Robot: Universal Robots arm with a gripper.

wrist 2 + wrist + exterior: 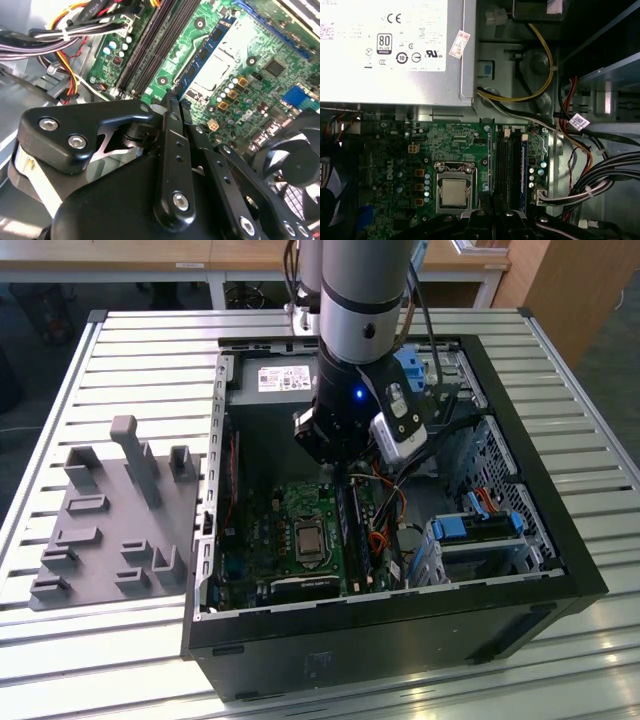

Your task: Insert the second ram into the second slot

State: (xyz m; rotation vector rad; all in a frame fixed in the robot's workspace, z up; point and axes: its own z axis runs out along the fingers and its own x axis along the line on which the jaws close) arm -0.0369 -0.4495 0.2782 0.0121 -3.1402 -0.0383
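Note:
My gripper (343, 478) reaches down into the open computer case (560, 540), just above the memory slots (350, 535). In the second wrist view the black fingers (170, 130) are drawn together, and the second ram (202, 52), a thin blue stick with dark chips, runs out from their tips over the green motherboard (250, 95). In the first wrist view the gripper (492, 216) hangs over the dark slots (506, 170). Another blue stick (523, 170) stands seated in the slot nearest the cables.
The processor socket (454, 192) lies beside the slots. Bundled cables (600, 180) and a drive cage (470, 540) crowd the other side. The power supply (390, 50) sits at the far end. A grey holder fixture (110, 520) rests on the slatted table at the exterior view's left.

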